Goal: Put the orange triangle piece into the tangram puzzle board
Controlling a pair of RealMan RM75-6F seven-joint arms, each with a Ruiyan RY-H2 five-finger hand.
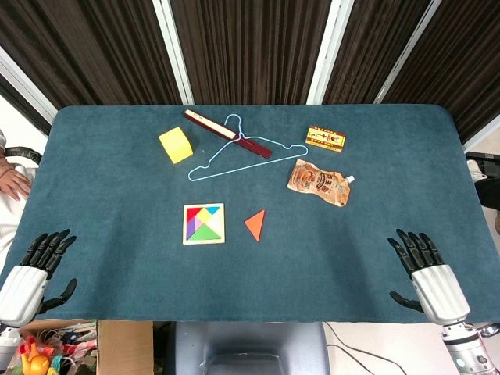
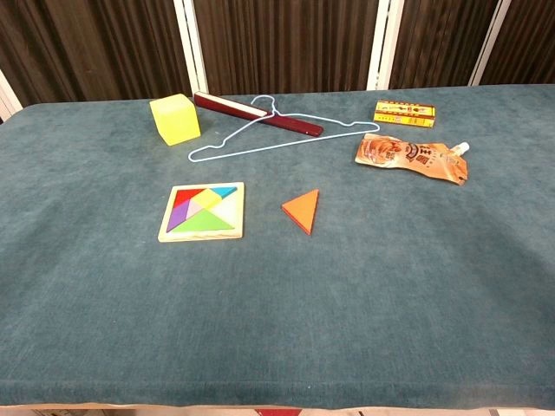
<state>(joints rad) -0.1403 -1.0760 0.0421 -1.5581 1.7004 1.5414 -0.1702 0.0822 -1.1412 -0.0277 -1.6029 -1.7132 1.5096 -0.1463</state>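
The orange triangle piece (image 1: 255, 225) (image 2: 303, 210) lies flat on the teal table, just right of the tangram puzzle board (image 1: 204, 223) (image 2: 203, 212). The board is a square wooden frame holding coloured pieces, with a pale bare patch at its right side. My left hand (image 1: 35, 269) hovers over the table's near left edge, fingers spread and holding nothing. My right hand (image 1: 426, 269) hovers over the near right edge, also spread and empty. Both hands are far from the triangle and appear only in the head view.
Toward the far side lie a yellow cube (image 1: 176, 144) (image 2: 174, 119), a blue wire hanger (image 1: 238, 152) (image 2: 260, 134), a dark red bar (image 1: 226, 133) (image 2: 257, 114), a small orange box (image 1: 326, 138) (image 2: 405, 112) and an orange pouch (image 1: 319, 182) (image 2: 408, 157).
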